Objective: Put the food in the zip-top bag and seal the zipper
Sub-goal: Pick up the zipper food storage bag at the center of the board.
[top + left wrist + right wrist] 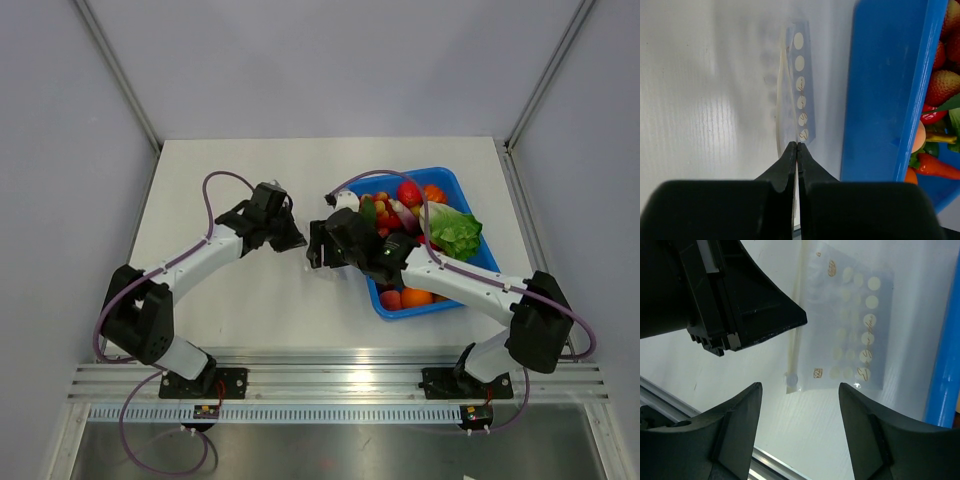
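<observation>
Jaws of the left gripper (797,146) are shut on one edge of the bag (799,85), likely so it is kept steady. The bag is held up just beside the blue tray (880,100). The right gripper (800,390) is held wide open over its corner, maybe to open the mouth. No plum can be picked out
</observation>
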